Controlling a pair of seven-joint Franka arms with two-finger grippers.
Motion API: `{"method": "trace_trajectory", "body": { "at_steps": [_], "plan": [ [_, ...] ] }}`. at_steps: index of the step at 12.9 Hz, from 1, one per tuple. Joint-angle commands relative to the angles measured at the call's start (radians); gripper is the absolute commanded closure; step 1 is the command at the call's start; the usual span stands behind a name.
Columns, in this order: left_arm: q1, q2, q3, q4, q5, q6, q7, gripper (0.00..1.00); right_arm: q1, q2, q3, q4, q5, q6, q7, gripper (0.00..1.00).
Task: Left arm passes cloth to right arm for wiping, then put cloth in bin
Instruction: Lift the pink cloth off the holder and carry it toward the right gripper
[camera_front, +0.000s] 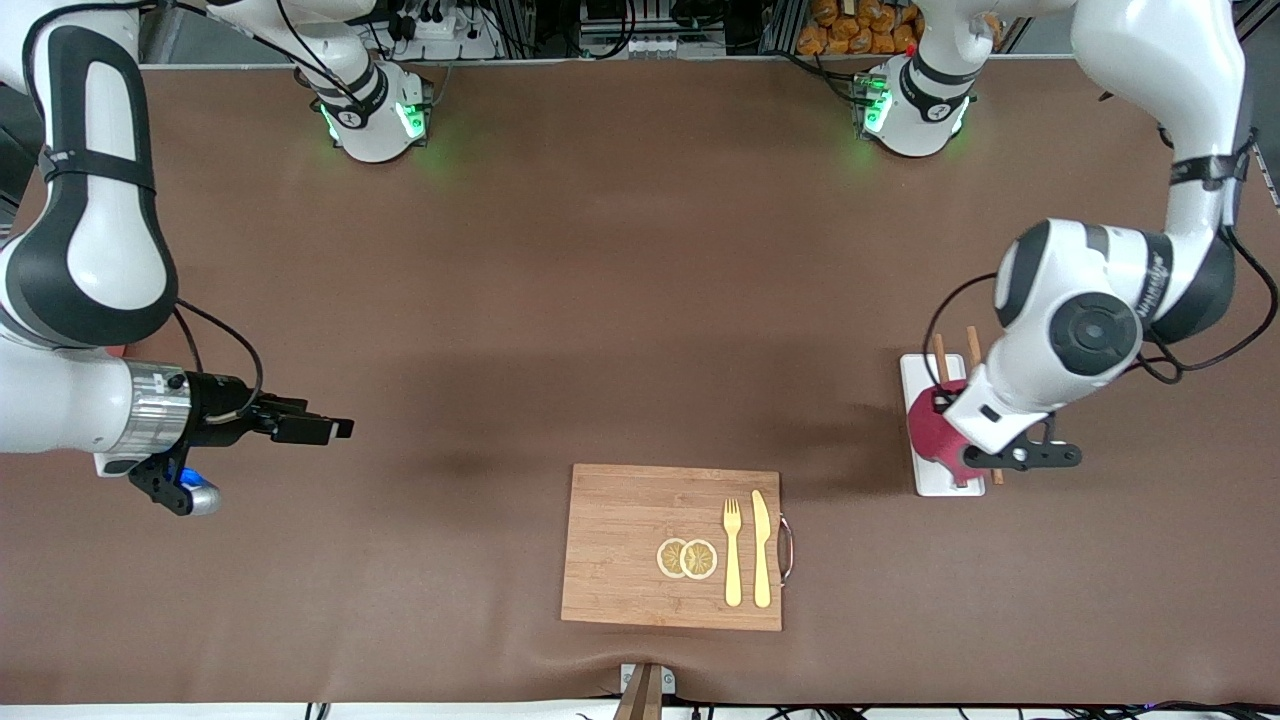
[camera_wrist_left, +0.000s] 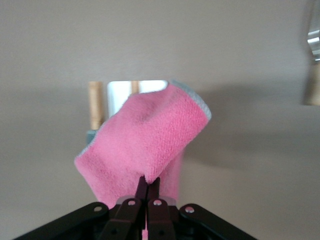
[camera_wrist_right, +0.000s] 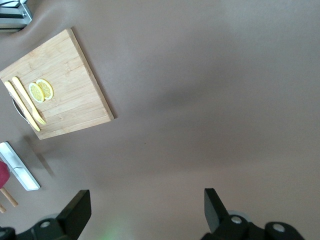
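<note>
The deep pink-red cloth (camera_front: 928, 437) hangs bunched over the white chopstick tray (camera_front: 940, 483) at the left arm's end of the table. My left gripper (camera_front: 955, 425) is shut on it. In the left wrist view the fingertips (camera_wrist_left: 141, 186) pinch one edge of the cloth (camera_wrist_left: 145, 137), and the cloth covers part of the tray (camera_wrist_left: 120, 92). My right gripper (camera_front: 335, 428) is open and empty, over bare table at the right arm's end; its jaws stand wide apart in the right wrist view (camera_wrist_right: 147, 210). The bin is hidden; only a thin pink sliver (camera_front: 112, 351) shows under the right arm.
Two wooden chopsticks (camera_front: 940, 358) lie on the tray. A wooden cutting board (camera_front: 620, 545) near the table's front edge carries two lemon slices (camera_front: 686, 558), a yellow fork (camera_front: 732, 552) and a yellow knife (camera_front: 761, 548).
</note>
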Motion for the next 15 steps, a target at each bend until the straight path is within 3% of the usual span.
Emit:
{"method": "trace_trajectory", "body": {
  "at_steps": [1,7,10,13,15],
  "plan": [
    [-0.109,-0.002,0.005,0.054,-0.002,-0.032,-0.163,1.00,0.041,-0.010,-0.003,0.006,0.006,-0.001,0.124,0.00],
    [-0.305,0.111,-0.001,0.257,-0.290,0.039,-0.532,1.00,0.087,-0.009,-0.003,0.006,-0.001,-0.001,0.322,0.00],
    [-0.391,0.168,-0.011,0.289,-0.454,0.270,-0.770,1.00,0.119,-0.006,-0.003,0.001,-0.002,-0.001,0.382,0.00],
    [-0.468,0.211,-0.015,0.306,-0.470,0.482,-1.021,1.00,0.176,0.007,-0.003,-0.003,-0.007,0.031,0.390,0.00],
    [-0.514,0.258,-0.012,0.337,-0.501,0.669,-1.270,1.00,0.199,0.011,-0.003,-0.011,-0.007,0.051,0.507,0.00]
  ]
}}
